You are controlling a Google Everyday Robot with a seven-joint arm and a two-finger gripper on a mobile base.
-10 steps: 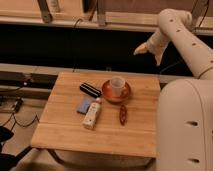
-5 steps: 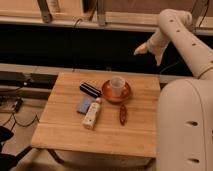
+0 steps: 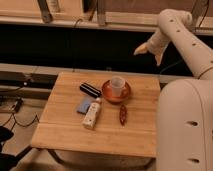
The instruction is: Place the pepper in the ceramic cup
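The pepper [image 3: 122, 114], a slender dark red-brown chili shape, lies on the wooden table [image 3: 65, 132] just in front of the saucer. The ceramic cup [image 3: 117, 85], small and white, stands upright on a round orange-brown saucer [image 3: 107, 95] near the table's back middle. My gripper [image 3: 148, 52] hangs in the air above and behind the table's back right corner, well away from the pepper and the cup, and holds nothing that I can see.
A white tube with a red cap [image 3: 92, 112] lies left of the pepper. A blue flat object [image 3: 83, 105] lies beside it. A black oblong object [image 3: 90, 89] lies left of the saucer. My white body [image 3: 185, 125] fills the right side.
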